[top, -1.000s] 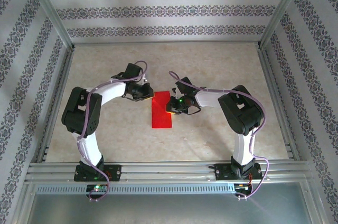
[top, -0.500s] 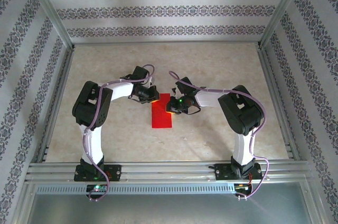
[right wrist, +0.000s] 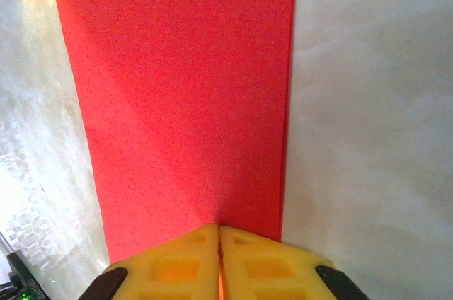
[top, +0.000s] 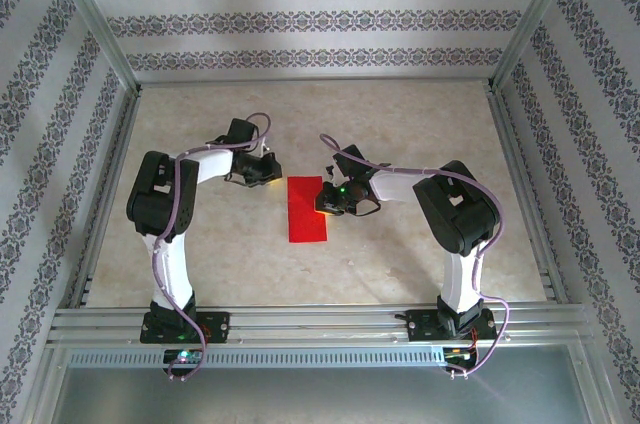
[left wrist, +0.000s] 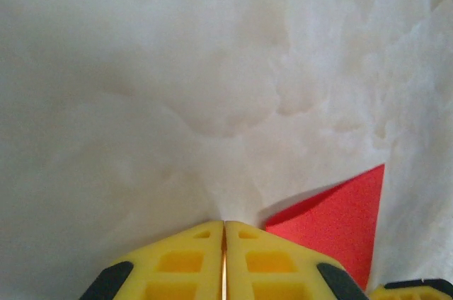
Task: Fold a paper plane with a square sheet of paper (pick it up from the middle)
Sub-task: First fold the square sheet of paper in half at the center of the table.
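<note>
a: entry. where is the red sheet [top: 307, 209]?
b: flat on the table [top: 420, 124], mid-table between the two arms. its outline is a narrow rectangle, not a square, so i read it as folded in half. i can't count the layers from the edges.
a: right gripper [top: 326, 204]?
b: fingers brought together. in its wrist view the seam of the right gripper [right wrist: 218, 238] is a hairline. the tips sit on the red sheet [right wrist: 177, 88] close to one long edge, the right one from above. nothing is lifted between the pads, so it looks like pressing, not pinching. judgement: it is pinning or creasing that edge so the fold holds.
a: left gripper [top: 266, 173]?
b: also closed, with no gap at the left gripper [left wrist: 224, 238], and holding nothing. it is off the paper, just beside the far left corner. a red sheet [left wrist: 340, 218] corner lies flat to the right of its tips.
a: why there?
b: guess: clear of the paper so the pinned side isn't dragged, yet near enough for a corner fold.
a: progress?
b: early. one fold down, no pointed tip yet.
</note>
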Controlling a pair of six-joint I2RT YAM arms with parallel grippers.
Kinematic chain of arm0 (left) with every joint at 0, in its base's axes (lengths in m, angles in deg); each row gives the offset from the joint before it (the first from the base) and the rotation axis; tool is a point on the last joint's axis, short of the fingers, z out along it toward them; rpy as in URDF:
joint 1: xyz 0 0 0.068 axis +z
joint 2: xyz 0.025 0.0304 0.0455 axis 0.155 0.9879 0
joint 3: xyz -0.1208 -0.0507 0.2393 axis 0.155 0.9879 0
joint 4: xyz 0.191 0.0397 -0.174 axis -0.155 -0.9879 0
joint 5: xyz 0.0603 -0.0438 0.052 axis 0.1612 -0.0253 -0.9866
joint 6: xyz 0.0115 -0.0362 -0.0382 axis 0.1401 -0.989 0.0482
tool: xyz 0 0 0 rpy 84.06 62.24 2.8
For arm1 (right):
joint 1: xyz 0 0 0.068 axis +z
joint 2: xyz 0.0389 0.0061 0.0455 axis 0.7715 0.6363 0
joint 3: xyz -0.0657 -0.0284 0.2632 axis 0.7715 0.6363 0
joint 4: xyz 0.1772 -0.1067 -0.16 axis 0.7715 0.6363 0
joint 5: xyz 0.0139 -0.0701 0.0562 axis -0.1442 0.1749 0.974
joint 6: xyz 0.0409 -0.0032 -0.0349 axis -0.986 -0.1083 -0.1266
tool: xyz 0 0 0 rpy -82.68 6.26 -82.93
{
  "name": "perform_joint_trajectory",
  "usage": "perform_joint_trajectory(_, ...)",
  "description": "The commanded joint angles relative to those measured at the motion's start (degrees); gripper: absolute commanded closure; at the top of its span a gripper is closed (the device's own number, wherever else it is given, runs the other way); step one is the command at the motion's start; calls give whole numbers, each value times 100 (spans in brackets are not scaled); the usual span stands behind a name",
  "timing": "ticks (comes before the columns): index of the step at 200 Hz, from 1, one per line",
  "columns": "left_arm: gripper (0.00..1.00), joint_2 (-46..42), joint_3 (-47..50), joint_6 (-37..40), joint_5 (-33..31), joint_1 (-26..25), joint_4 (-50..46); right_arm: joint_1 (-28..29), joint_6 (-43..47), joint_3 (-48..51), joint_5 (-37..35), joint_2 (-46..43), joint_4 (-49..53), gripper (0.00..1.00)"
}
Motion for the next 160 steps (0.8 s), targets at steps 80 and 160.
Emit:
perform_joint_trajectory(80, 91, -20, -14, -549, 223, -490, 596, -105, 71, 396, -1355, 691, 1520, 88)
perform_joint_trajectory(160, 94, 234, -250, -131, -996, -441, -273, -182, 202, 490, -1457, 625, 1549, 88)
